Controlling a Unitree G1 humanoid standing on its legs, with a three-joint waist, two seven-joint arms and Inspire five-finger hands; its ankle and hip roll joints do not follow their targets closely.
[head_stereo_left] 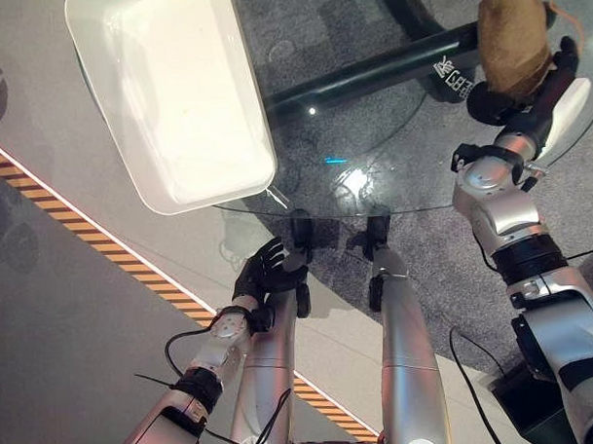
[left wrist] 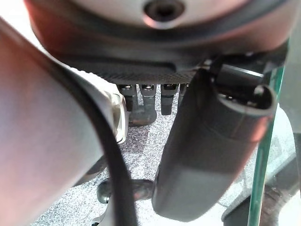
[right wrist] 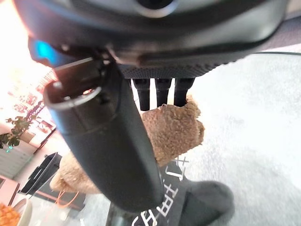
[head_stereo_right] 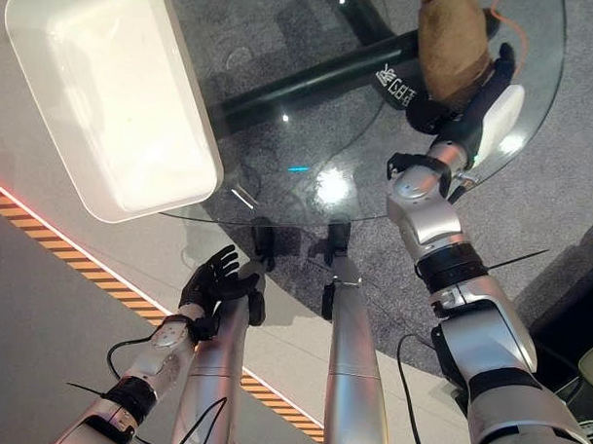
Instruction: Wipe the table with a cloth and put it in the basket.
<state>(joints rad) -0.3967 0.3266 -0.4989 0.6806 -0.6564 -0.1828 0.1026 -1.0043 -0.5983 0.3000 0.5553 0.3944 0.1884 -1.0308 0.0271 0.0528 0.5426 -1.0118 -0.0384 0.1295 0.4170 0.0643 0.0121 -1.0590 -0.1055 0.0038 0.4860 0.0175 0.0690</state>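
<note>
A bunched brown cloth (head_stereo_left: 512, 34) lies at the far right of the round glass table (head_stereo_left: 373, 175). My right hand (head_stereo_left: 553, 88) rests against the cloth's near side; in the right wrist view its fingers (right wrist: 162, 92) run straight onto the cloth (right wrist: 176, 129), with the thumb (right wrist: 108, 146) held alongside. The white basket (head_stereo_left: 165, 90) stands on the table's left part, with nothing in it. My left hand (head_stereo_left: 269, 274) hangs below the table's near edge, open, fingers (left wrist: 148, 99) straight and holding nothing.
The table's black base bar (head_stereo_left: 369, 73) shows through the glass over grey carpet. A yellow-and-black striped line (head_stereo_left: 102, 243) crosses the floor to the left. Bare glass lies between the basket and the cloth.
</note>
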